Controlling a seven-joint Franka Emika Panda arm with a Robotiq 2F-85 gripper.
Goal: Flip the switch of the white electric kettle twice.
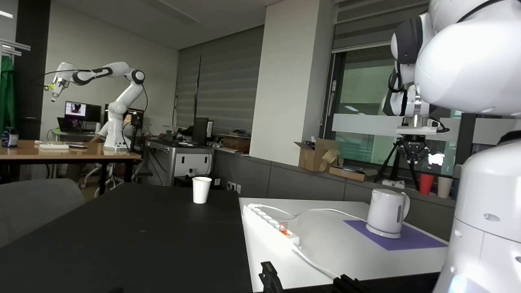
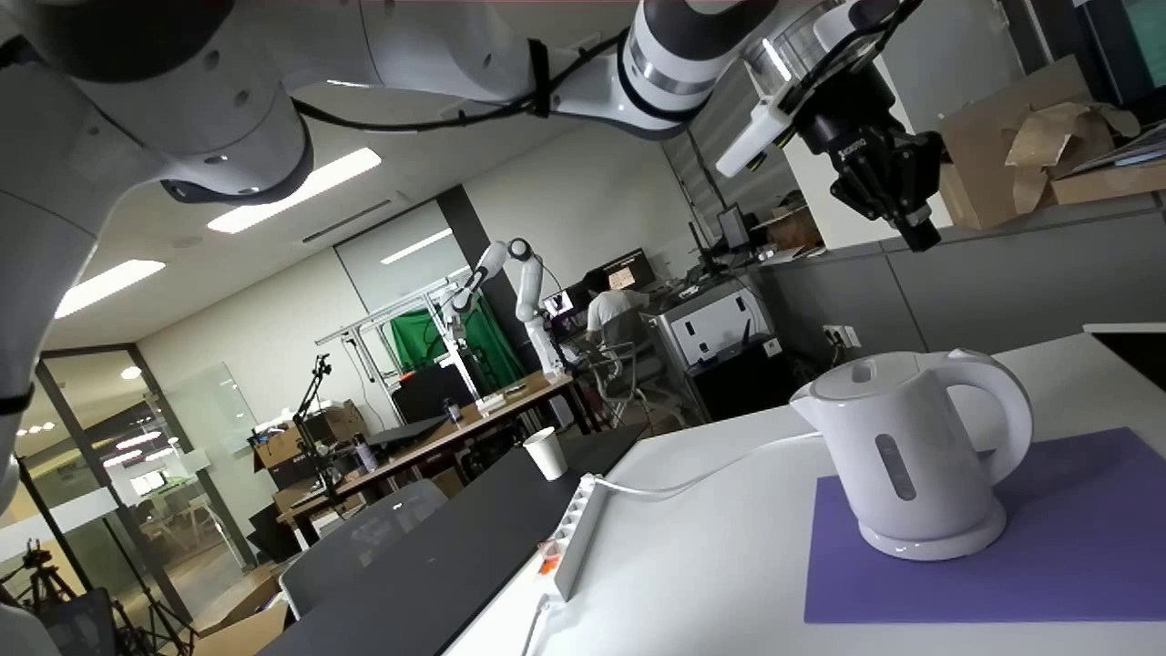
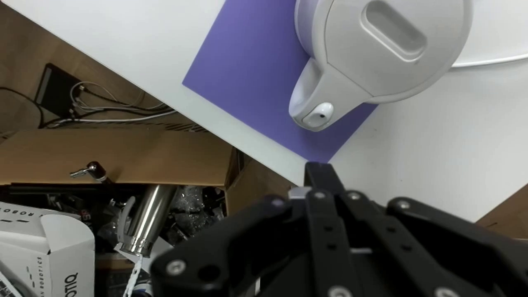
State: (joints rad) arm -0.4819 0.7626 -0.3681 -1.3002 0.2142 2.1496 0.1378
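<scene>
White electric kettle [image 1: 384,213] stands upright on a purple sheet [image 1: 407,243], at four o'clock in an exterior view. Up at its one o'clock the gripper [image 1: 412,159] hangs clear, jaws together; then, towards two, a red cup [image 1: 426,184], a beige cup [image 1: 444,187].

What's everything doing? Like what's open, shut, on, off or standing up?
Kettle: upright on the purple sheet.
Kettle lid: shut.
Kettle switch: can't tell if on or off.
Kettle cord: looks plugged into the power strip.
White cup: upright; can't see inside.
Robot gripper: shut, nothing seen in it.
Cardboard box, wrist view: open, things inside.
Far computer screen: lit.
</scene>
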